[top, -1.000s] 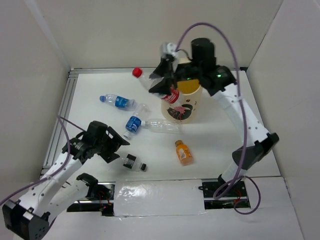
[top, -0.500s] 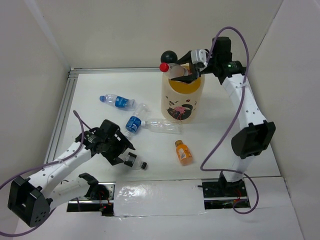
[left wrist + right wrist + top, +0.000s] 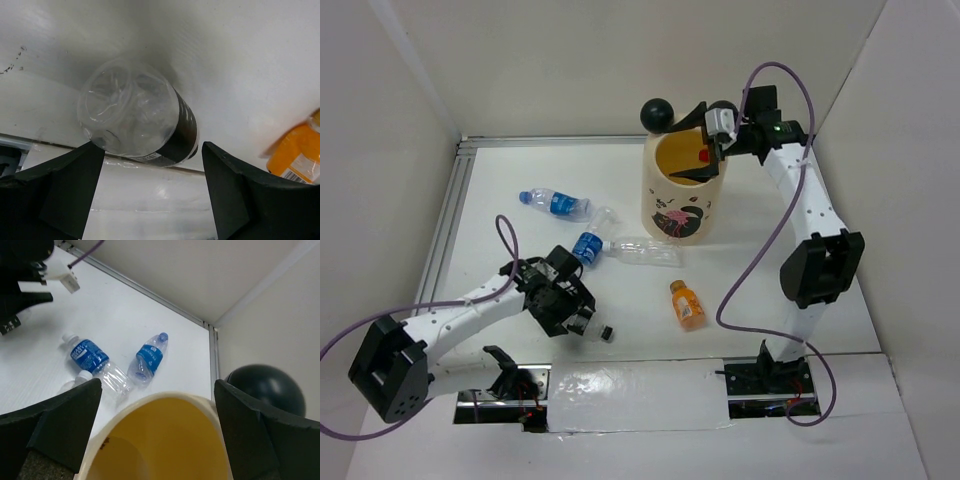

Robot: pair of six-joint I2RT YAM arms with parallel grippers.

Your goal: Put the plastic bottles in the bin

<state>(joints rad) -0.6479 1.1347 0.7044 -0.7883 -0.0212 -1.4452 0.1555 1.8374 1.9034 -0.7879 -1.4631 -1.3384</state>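
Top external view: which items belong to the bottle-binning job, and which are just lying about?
Job:
- bin
- black-label bottle
- far blue-label bottle
- near blue-label bottle
- unlabelled clear bottle
- orange bottle

Not the job:
- purple cables
- aluminium rail along the left edge
- tape strip at the near edge

The red-capped bottle [image 3: 704,157] no longer hangs over the bin [image 3: 665,205]; only its cap shows down in the bin's yellow inside. The right gripper [image 3: 687,147] has let go and is spread wide over the bin's rim. The left gripper [image 3: 575,318] has come down, and its 2 fingers now straddle the black-label bottle [image 3: 137,120].
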